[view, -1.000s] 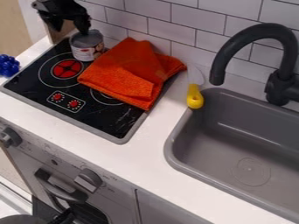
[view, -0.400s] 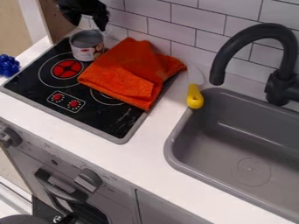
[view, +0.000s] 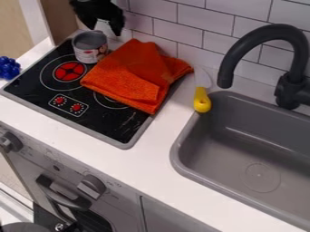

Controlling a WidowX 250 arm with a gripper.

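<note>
Camera view: the black two-finger pincer (view: 104, 28) is located at the upper left, above and just behind the open-topped metal can with a printed label (view: 89, 55). Pincer state: wide, with pale wall tile visible between its fingers. The can stands upright on the rear left part of the black toy stovetop (view: 42, 93). An orange cloth towel (view: 136, 77) lies folded and rumpled beside the can, covering the stovetop's rear right portion. A yellow-handled knife (view: 202, 100) lies on the white worktop (view: 151, 158), between the towel and the grey sink (view: 180, 156).
</note>
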